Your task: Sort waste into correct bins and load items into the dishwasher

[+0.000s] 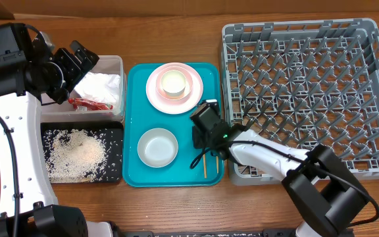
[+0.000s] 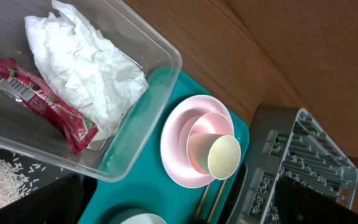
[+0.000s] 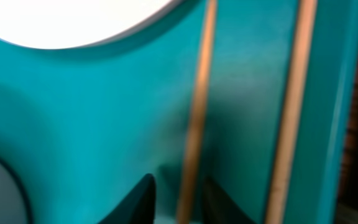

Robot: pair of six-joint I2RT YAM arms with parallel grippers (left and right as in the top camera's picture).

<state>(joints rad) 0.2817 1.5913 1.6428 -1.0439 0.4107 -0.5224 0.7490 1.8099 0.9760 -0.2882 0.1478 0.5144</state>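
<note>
right wrist view alone: two chopsticks (image 3: 294, 112) lie side by side by the right edge of the teal tray (image 3: 104, 124). the right gripper (image 3: 180, 196) has one fingertip on each side of the stick farther from that edge. the view is blurred, so i cannot tell if they pinch it.
left wrist view alone: the barcode on the red wrapper (image 2: 42, 102), which touches the napkin (image 2: 86, 68) in the clear tub (image 2: 166, 56).
overhead alone: the left gripper (image 1: 79, 74) is spread wide and empty above the tub. rice (image 1: 77, 155) lies on the black tray (image 1: 114, 174).
surface: a wooden table (image 1: 176, 210), with the dish rack (image 1: 308, 85) at its right side.
count: one plate (image 1: 155, 97) at the teal tray's top edge, carrying one pink bowl (image 1: 188, 89) with one cup (image 1: 174, 82) in it. one grey-white bowl (image 1: 157, 146) near the bottom left corner.
</note>
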